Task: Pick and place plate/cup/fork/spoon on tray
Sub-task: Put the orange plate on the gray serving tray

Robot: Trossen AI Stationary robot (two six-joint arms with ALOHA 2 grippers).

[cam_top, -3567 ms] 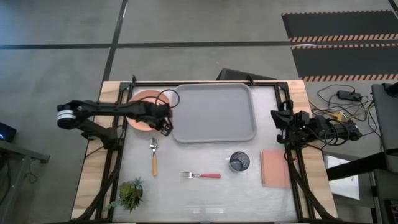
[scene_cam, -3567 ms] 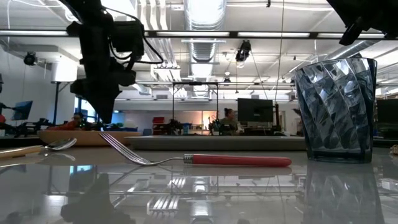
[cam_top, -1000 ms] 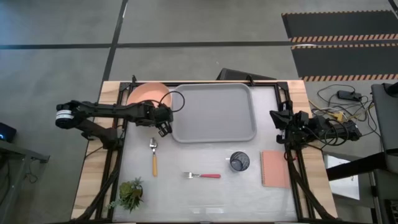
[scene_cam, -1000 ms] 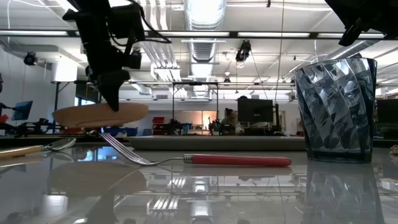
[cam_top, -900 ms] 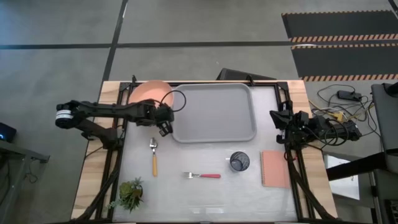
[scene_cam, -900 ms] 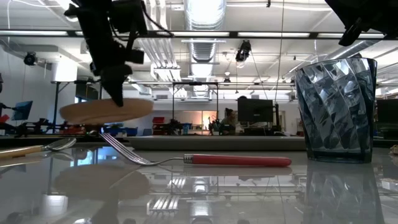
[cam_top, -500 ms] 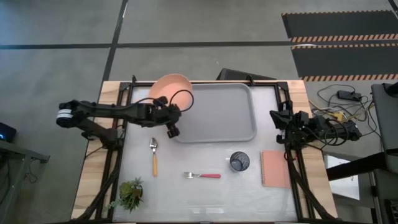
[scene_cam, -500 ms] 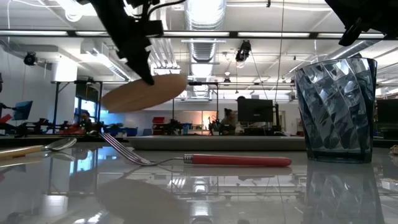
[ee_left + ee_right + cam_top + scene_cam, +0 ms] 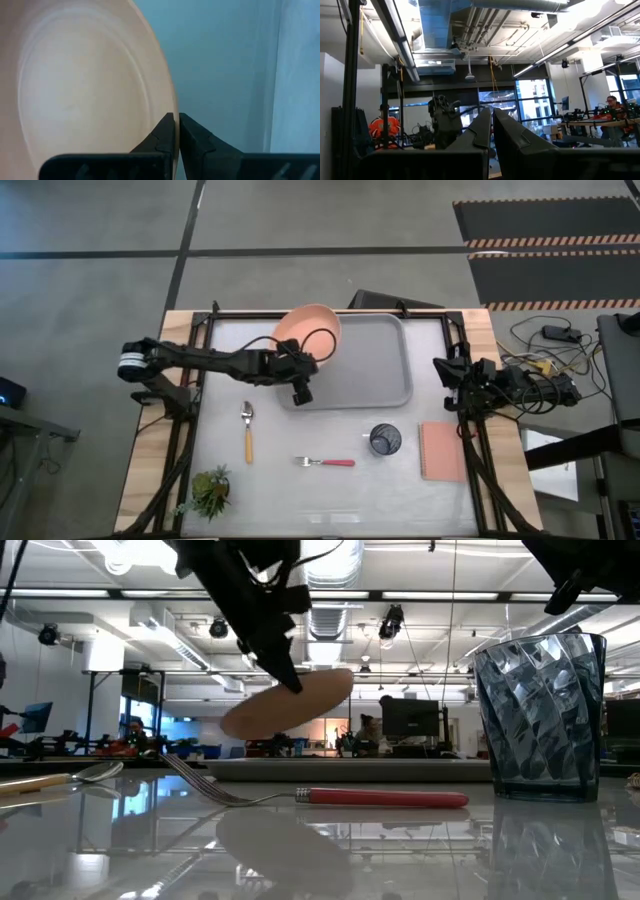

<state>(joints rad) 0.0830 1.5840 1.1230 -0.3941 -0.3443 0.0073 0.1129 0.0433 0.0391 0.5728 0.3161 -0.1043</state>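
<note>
My left gripper (image 9: 303,366) is shut on the salmon-orange plate (image 9: 308,331), which it carries above the far left part of the light grey tray (image 9: 370,360); the plate also shows in the low view (image 9: 290,703) and the left wrist view (image 9: 85,85). The spoon (image 9: 248,430), the fork (image 9: 325,462) and the blue-grey cup (image 9: 385,440) lie and stand on the table near the front. My right gripper (image 9: 492,120) is shut and empty at the table's right edge. My left gripper pinches the plate's rim (image 9: 172,107) between its two fingers, on the plate's near side. The fingers (image 9: 285,668) slant down onto the rim. The plate is lifted clear and tilted, its right side raised, over the tray.
A pink-brown pad (image 9: 443,450) lies at the right front. A small green plant (image 9: 211,490) stands at the left front corner. The black frame rails run along the table's left and right sides.
My left gripper has carried the plate from the far left corner toward the table's right, up and over the tray's left rim. The plate has risen clear of the table and tipped.
</note>
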